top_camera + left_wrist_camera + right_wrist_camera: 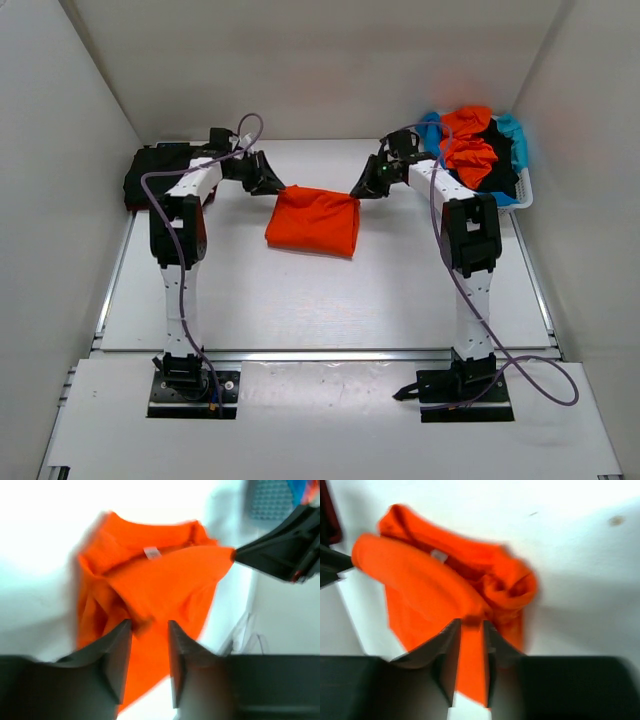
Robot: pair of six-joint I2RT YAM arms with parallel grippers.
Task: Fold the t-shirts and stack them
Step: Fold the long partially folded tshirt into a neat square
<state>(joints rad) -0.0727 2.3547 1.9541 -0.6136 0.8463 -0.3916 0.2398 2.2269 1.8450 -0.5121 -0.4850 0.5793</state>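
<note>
Bright orange t-shirt (pixel 313 222) — rumpled, half-folded — being let go at its far corners by left gripper (pixel 272 187) and right gripper (pixel 360 190).

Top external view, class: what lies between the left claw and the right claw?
The orange t-shirt fills that stretch, its far corners being let go by the left claw and the right claw. The top external view shows this.

Bright, even light fills the top view, with soft shadows. Both wrist views blur the orange t-shirt (pixel 165 585); the table (pixel 35 555) glares white.
</note>
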